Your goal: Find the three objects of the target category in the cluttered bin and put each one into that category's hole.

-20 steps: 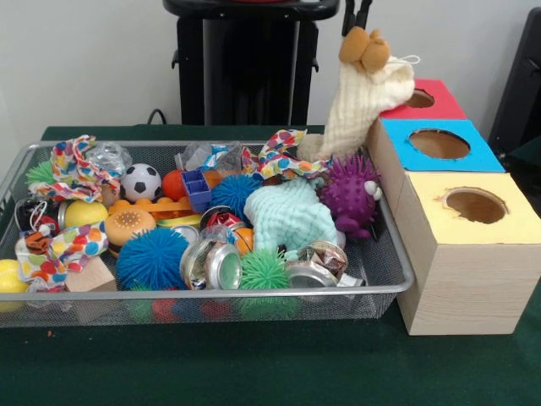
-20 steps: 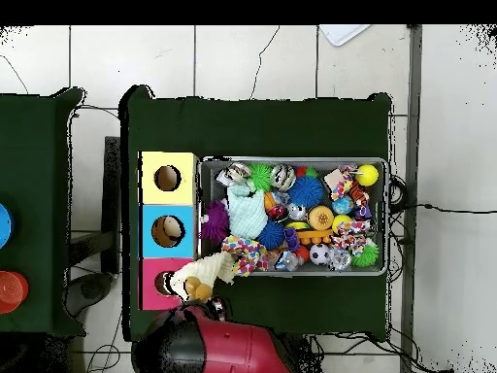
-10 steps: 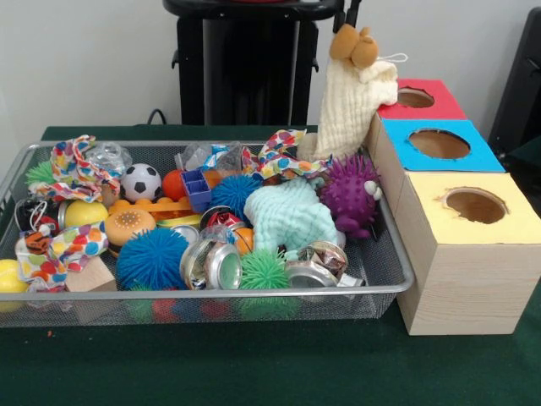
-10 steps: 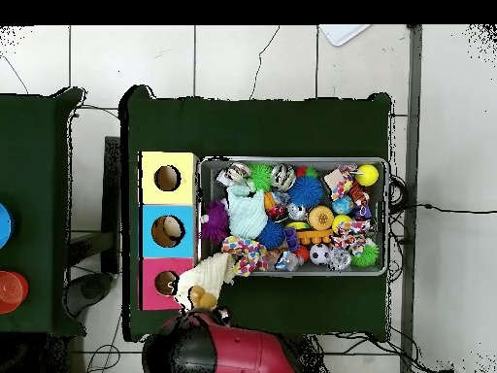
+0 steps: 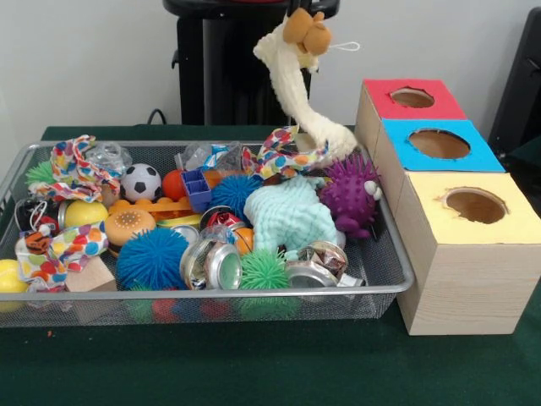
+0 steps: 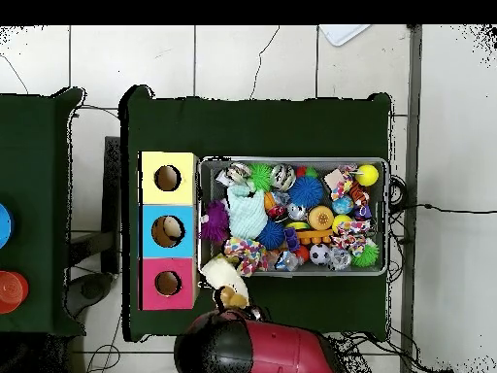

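The orange-brown bear (image 5: 306, 30) hangs high in the air behind the bin (image 5: 211, 292), left of the red-surround hole (image 5: 412, 97). A long cream knitted cloth (image 5: 297, 93) hangs with it, and its lower end rests on the bin's far right corner. My gripper (image 5: 297, 8) shows only as dark tips at the top edge and is shut on the bear. In the overhead view the bear (image 6: 233, 298) and cloth (image 6: 221, 277) lie just outside the bin's rim (image 6: 291, 274), beside the red hole (image 6: 167, 283). The small striped tiger (image 5: 35, 242) lies at the bin's left. I cannot pick out the duckling.
The blue-surround hole (image 5: 439, 144) and yellow-surround hole (image 5: 475, 205) sit nearer the camera on the same box row. The bin holds a purple spiky hedgehog (image 5: 351, 194), spiky balls, crushed cans, a mint cloth (image 5: 290, 216), a soccer ball and patterned ribbons.
The gripper has carried the bear and the cream cloth up and away from the red hole, leftward in the front view. The cloth has come off the box.
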Tool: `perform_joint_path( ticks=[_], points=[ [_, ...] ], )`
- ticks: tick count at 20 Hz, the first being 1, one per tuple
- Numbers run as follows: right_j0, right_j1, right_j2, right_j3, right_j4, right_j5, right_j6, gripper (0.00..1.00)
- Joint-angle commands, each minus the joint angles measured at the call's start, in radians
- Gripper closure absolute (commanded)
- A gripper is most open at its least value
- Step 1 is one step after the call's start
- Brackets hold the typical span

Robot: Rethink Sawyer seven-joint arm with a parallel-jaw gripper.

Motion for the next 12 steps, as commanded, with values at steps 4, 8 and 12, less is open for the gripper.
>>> perform_joint_path(
  ticks=[4, 8, 12],
  points=[
    [0.137, 0.053, 0.106, -0.062, 0.038, -0.023, 0.191, 1.0],
    [0.168, 0.085, 0.087, -0.053, 0.047, -0.078, 0.217, 1.0],
    [0.186, 0.072, 0.072, -0.036, 0.063, -0.086, 0.21, 1.0]
  ],
)
